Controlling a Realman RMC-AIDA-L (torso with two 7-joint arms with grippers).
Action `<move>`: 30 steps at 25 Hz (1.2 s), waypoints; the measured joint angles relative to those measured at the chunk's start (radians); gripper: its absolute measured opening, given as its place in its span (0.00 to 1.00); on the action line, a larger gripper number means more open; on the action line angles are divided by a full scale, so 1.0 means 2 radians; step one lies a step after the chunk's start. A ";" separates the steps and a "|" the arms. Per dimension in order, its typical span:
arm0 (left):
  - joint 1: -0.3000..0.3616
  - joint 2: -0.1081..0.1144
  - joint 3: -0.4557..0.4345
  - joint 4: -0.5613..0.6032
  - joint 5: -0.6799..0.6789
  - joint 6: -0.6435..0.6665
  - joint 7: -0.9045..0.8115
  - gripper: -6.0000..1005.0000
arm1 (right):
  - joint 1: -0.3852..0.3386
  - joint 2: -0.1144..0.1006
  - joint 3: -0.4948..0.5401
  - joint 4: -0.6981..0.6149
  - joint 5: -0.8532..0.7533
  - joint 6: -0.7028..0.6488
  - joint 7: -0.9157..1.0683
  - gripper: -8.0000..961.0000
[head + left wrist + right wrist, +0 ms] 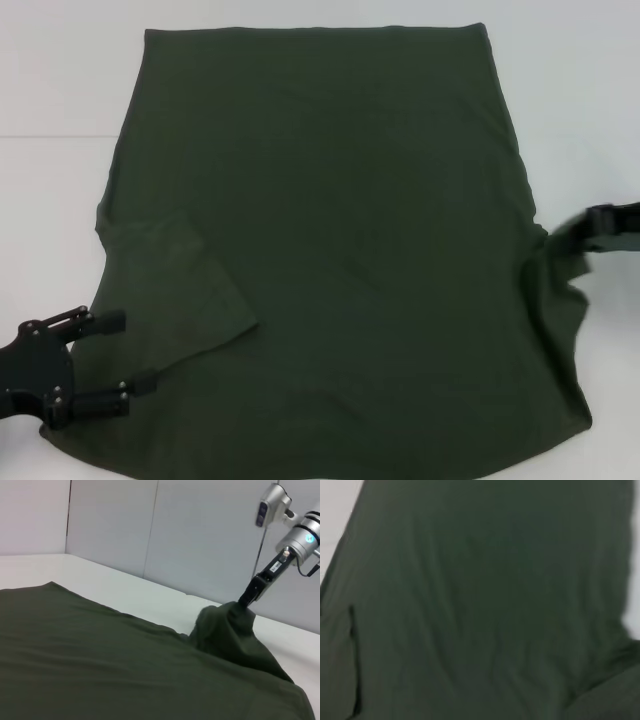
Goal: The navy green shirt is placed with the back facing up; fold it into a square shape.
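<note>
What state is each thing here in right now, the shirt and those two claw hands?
navy green shirt: spread on the white table, plain side up, left sleeve folded inward, right sleeve bunched and lifted.
left gripper: open, low over the shirt's near left edge, holding nothing.
right gripper: shut on the shirt's right sleeve, pulling it up into a peak.

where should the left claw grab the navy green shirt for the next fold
Probably at the shirt's left side edge near the folded-in sleeve, coming from the left over the table. That edge lies flat and free beside the open left claw, mirroring the right claw, which has pinched and lifted the right sleeve.
</note>
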 joint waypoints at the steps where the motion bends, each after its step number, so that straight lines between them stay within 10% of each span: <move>1: 0.001 0.000 0.000 0.000 0.000 0.000 0.000 0.90 | 0.006 0.004 -0.011 0.002 0.000 0.000 0.001 0.07; 11: 0.003 0.001 0.000 -0.001 0.000 -0.001 -0.001 0.90 | 0.057 0.029 -0.068 0.045 -0.003 0.034 0.004 0.12; 30: -0.005 0.002 0.000 0.000 0.002 -0.005 -0.007 0.90 | 0.051 0.027 -0.063 0.055 0.066 0.049 -0.008 0.30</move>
